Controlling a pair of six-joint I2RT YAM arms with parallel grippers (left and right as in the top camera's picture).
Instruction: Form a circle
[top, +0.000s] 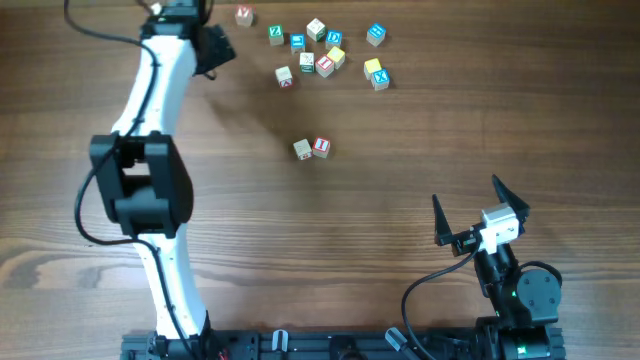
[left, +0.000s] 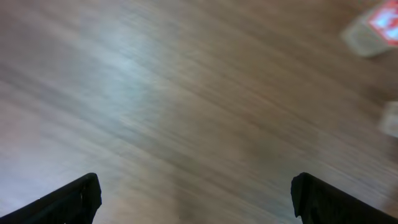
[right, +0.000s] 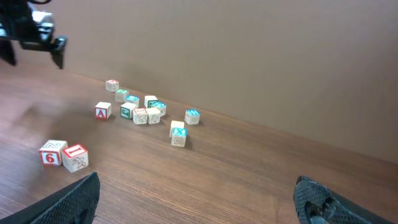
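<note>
The circle (top: 321, 147) is barely begun. In the middle of the table (top: 200, 280) only two cubes lie side by side, seemingly touching: a cream one marked 6 (right: 52, 153) and a white one with a red I (right: 75, 157). The rest of the loose cubes (top: 316, 29) lie scattered along the far edge, well apart from this pair. The left claw (left: 196, 183) is at the far left, just left of the scatter. Its jaws are spread wide with only bare, blurred wood between them, and a smeared cube with a red face shows at the edge of its view. The right claw (top: 470, 205) rests near the right, also spread apart and holding nothing. I judge the step in hand to be fetching a third cube. The next move calls for the left claw to settle over one far cube, straddle it without nudging its close neighbours, and carry it beside the pair at an angle that starts the curve.
</note>
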